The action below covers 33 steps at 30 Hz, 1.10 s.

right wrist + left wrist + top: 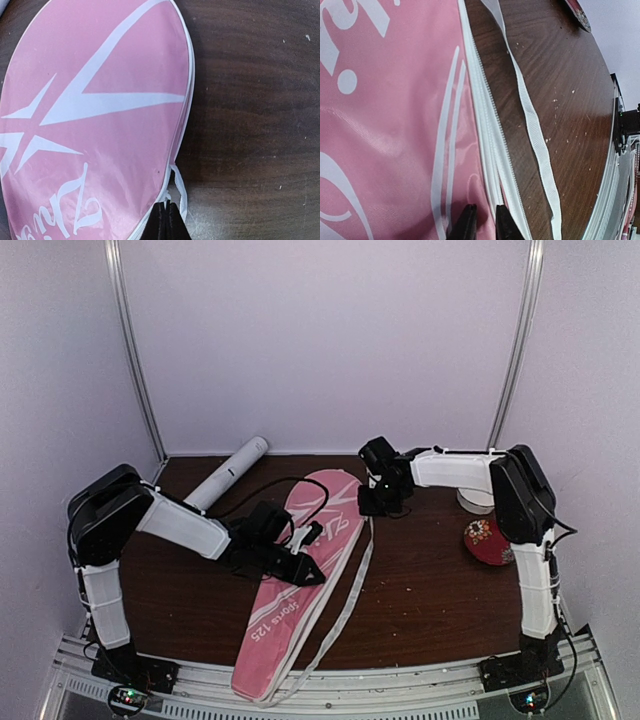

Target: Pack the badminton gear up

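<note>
The pink racquet-shaped cover point(300, 590) with white stripes lies diagonally on the brown table, head at the back. My left gripper point(312, 572) rests on the cover's right edge at mid-length. In the left wrist view its jaws point(485, 214) are nearly closed, pinching pink fabric beside the white zip point(490, 125). My right gripper point(372, 502) is at the head's right edge. In the right wrist view it point(167, 205) is shut on the white zip pull of the cover point(100, 125). The long white tube point(230, 475) lies at the back left. Racquets and shuttlecocks are hidden.
The cover's loose white strap point(350, 590) trails on the table to the cover's right, also in the left wrist view point(532, 120). A small red patterned dish point(488, 540) sits at the right. A white round thing point(475, 500) shows partly behind the right arm. A black cable loops near the tube.
</note>
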Motion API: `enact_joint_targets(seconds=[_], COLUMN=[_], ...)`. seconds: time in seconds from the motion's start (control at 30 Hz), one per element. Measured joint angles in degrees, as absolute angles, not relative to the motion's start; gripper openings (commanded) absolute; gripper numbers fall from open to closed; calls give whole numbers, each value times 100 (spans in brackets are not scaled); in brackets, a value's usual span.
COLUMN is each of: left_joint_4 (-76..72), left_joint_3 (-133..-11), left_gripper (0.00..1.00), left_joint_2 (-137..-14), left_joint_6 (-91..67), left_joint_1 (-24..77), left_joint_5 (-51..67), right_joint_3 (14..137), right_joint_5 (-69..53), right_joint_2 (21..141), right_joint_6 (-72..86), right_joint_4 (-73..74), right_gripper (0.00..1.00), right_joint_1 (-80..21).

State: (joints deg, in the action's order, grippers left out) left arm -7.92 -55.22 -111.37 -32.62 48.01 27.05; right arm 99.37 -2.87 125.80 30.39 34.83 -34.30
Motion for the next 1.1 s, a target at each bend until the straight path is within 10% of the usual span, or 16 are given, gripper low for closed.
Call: enact_joint_targets(seconds=[0.57,1.1], left_joint_4=[-1070,-456], left_joint_3=[-5476,-5391], left_gripper=[15,54], left_joint_2=[-11222,-10595], left_joint_6=[-3782,-3894], left_joint_1=[4801,4888], left_joint_5=[2882,2502], right_joint_3=[8051,9179], right_joint_5=[-491,-471], right_joint_2=[11797,12289], right_joint_6=[3900,3540], right_joint_4=[1806,2338], right_gripper=[0,0], right_joint_1=[-3649,-3483])
